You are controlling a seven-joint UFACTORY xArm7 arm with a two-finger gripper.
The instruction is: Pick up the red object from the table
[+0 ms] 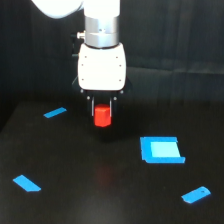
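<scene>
The red object (pixel 102 115) is a small bright red-orange stubby block in the middle of the exterior view. It sits between the two dark fingers of my gripper (pixel 102 111), which hangs from the white arm head (pixel 101 67) above. The jaws are closed against its sides. The block appears to hang a little above the black table (pixel 100 195), with a faint red reflection on the surface below it.
Flat blue pieces lie on the table: a thin strip (pixel 55 113) at the exterior view's left, a slanted piece (pixel 26 183) at lower left, a larger square (pixel 161 149) at right, and a small piece (pixel 196 194) at lower right.
</scene>
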